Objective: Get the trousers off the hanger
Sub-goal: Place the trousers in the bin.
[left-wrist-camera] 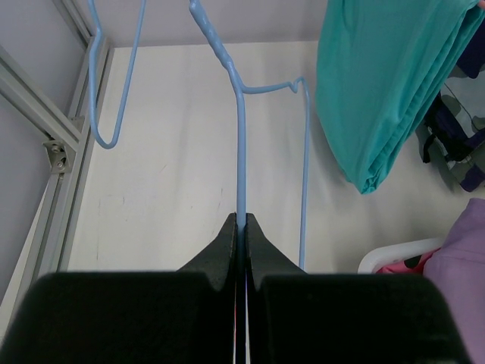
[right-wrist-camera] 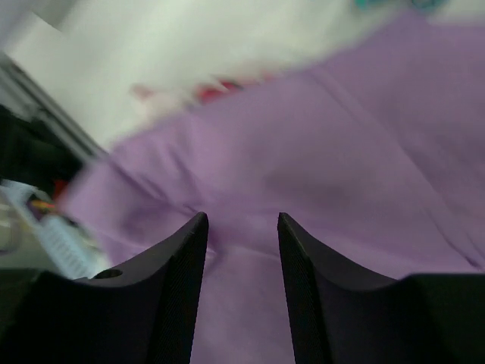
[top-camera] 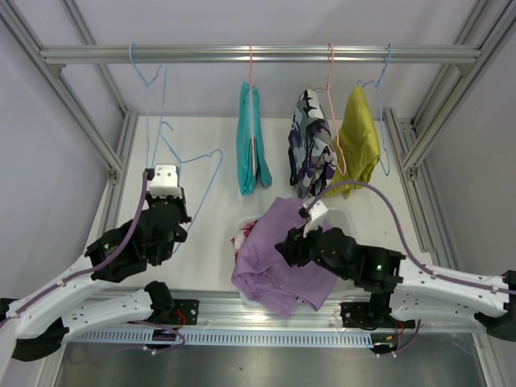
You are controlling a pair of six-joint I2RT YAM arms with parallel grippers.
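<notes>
- Top external view showed the lilac trousers [top-camera: 278,254] off the rail [top-camera: 258,54], draped over a white basket [top-camera: 345,216] near the arms. Pink camouflage trousers [top-camera: 244,239] peeked out beneath them.
- Teal trousers [top-camera: 251,141], purple camouflage trousers [top-camera: 310,145] and mustard trousers [top-camera: 360,145] hung side by side from that rail.
- Only the right wrist view showed the right gripper [right-wrist-camera: 242,227] spread, with lilac cloth just beyond its fingers.
- Only the left wrist view showed the left gripper [left-wrist-camera: 242,227] pinching the wire of a bare blue hanger [left-wrist-camera: 241,136].
</notes>
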